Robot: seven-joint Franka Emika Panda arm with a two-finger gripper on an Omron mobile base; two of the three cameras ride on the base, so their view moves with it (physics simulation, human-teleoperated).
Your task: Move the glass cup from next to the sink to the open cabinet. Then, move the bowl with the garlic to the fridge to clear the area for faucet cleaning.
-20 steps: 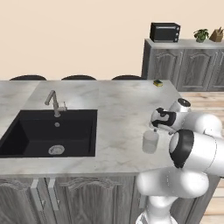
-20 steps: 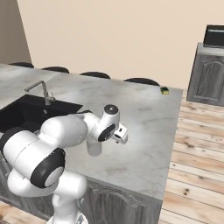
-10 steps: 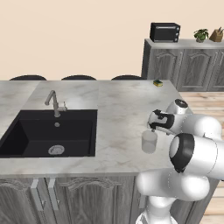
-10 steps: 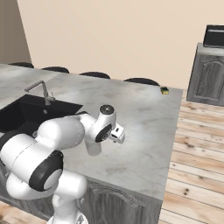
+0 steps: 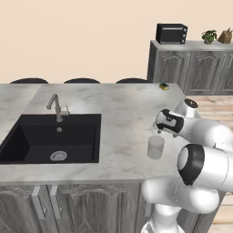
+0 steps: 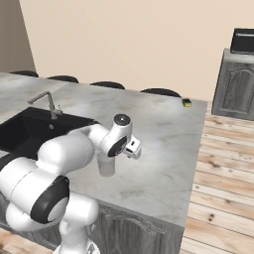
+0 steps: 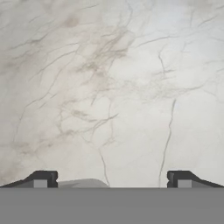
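The glass cup (image 5: 155,147) stands upright on the marble counter (image 5: 123,113), well to the right of the black sink (image 5: 50,136) and its faucet (image 5: 56,107). My gripper (image 5: 159,132) hangs just above the cup's far rim, pointing down, open and holding nothing. From the right base view the cup (image 6: 105,165) sits under my forearm, partly covered by it. Looking along the hand, the gripper (image 7: 111,179) has its dark fingertips (image 7: 41,178) spread wide over bare marble, with a grey curved edge, perhaps the cup's rim, low between them. The bowl, garlic, fridge and open cabinet are out of view.
A small yellow-green sponge (image 5: 164,86) lies near the counter's far right corner. Dark stools (image 5: 82,81) line the far side. Grey cupboards (image 5: 191,68) at the back right carry a black oven (image 5: 171,33), a plant and a knife block. Wooden floor lies right of the counter.
My hand has barely moved. The jaws have stayed open and the cup has not moved.
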